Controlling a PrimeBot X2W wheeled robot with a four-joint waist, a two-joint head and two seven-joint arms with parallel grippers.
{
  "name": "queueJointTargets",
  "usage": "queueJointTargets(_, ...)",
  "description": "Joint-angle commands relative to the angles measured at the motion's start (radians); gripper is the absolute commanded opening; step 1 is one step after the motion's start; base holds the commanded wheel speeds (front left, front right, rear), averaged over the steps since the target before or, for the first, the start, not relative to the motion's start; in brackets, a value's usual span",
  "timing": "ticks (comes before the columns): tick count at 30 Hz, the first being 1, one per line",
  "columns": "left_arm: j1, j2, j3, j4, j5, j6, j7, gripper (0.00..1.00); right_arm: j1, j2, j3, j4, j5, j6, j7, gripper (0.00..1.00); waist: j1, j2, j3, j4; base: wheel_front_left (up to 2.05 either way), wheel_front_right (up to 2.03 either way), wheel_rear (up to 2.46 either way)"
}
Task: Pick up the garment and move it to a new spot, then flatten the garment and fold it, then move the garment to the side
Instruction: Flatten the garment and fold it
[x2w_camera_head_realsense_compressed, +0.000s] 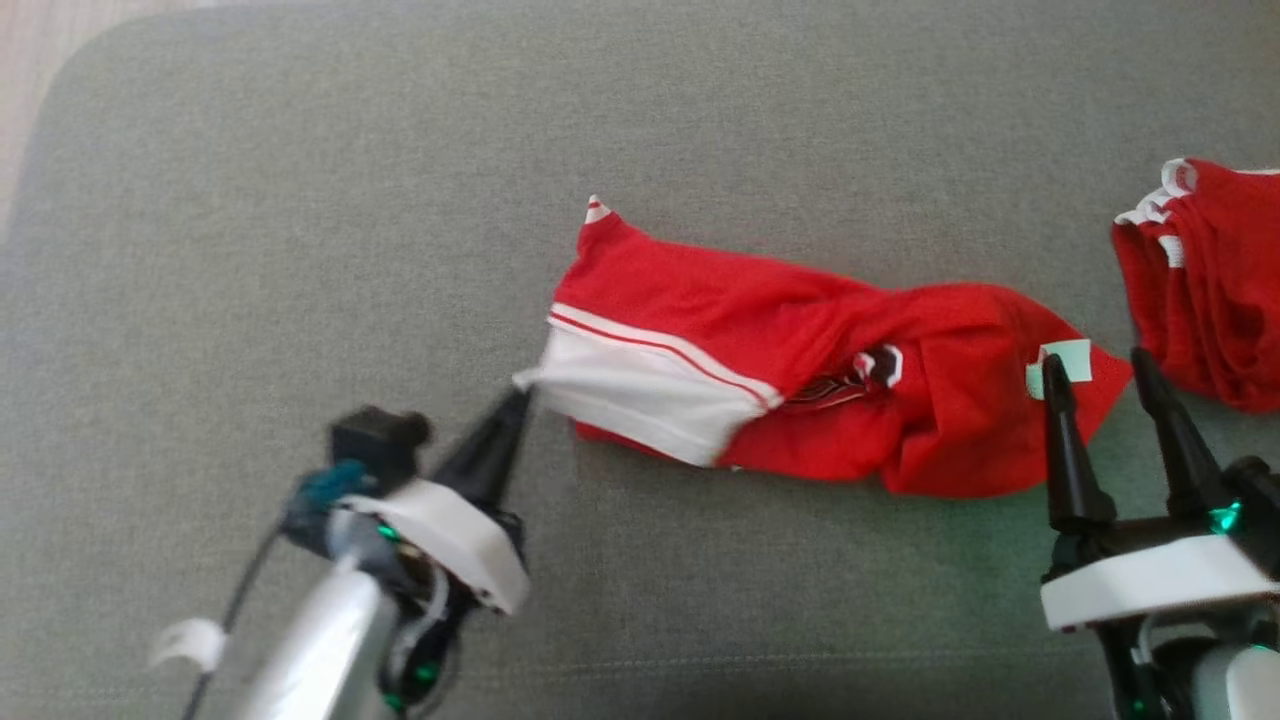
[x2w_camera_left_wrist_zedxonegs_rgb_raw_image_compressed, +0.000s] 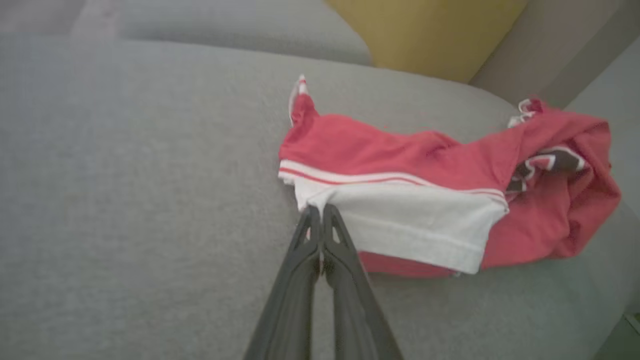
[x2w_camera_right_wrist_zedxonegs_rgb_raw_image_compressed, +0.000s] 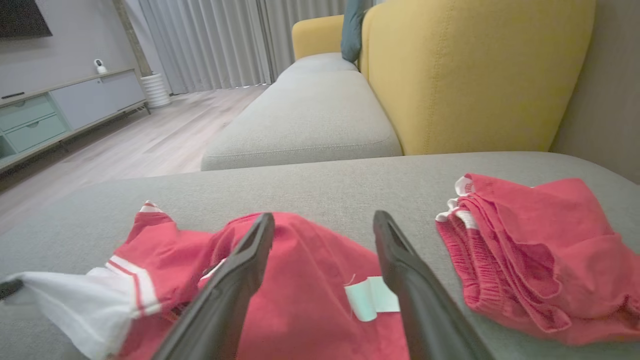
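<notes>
Head view: the left end effector (x2w_camera_head_realsense_compressed: 520, 388) is pinched shut on a white corner of the garment (x2w_camera_head_realsense_compressed: 700, 300), which lies crumpled at the middle of the sofa cushion (x2w_camera_head_realsense_compressed: 300, 200); the right end effector (x2w_camera_head_realsense_compressed: 1097, 362) gapes open nearer the cushion's right side. So thin a pinch may slip on lifting. Grey woven cushion, yellow backrest (x2w_camera_right_wrist_zedxonegs_rgb_raw_image_compressed: 475, 75) behind it

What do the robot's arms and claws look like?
Both the left claw and right claw have two long, tapering dark fingers on a white wrist collar with small green lights. The left forearm is silvery, with a black cable and a white tag.
</notes>
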Motion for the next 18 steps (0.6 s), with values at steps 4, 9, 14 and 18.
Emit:
queueJointTargets(4, 0.024, 0.082, 0.098, -0.181, 0.017, 0.06, -0.025, 0.0, 0.002, -0.006, -0.02, -0.034, 0.017, -0.001, 0.008, 1.0, 0.0, 0.0, -0.005, 0.014, 0.0, 0.0, 0.0)
queueJointTargets(9, 0.068, 0.139, 0.153, -0.319, 0.049, 0.127, -0.033, 0.0, 0.006, -0.006, -0.049, -0.032, 0.025, -0.001, 0.018, 1.0, 0.0, 0.0, -0.001, 0.019, 0.0, 0.0, 0.0)
queueJointTargets(14, 0.143, 0.172, 0.206, -0.374, 0.045, 0.188, -0.01, 0.0, 0.002, -0.006, -0.083, -0.031, 0.023, -0.001, 0.027, 1.0, 0.0, 0.0, 0.006, 0.027, 0.0, 0.0, 0.0)
queueJointTargets(18, 0.211, 0.153, 0.21, -0.337, 0.001, 0.201, 0.011, 0.0, -0.007, -0.006, -0.128, -0.036, 0.02, -0.001, 0.032, 1.0, 0.0, 0.0, 0.012, 0.032, 0.0, 0.0, 0.0)
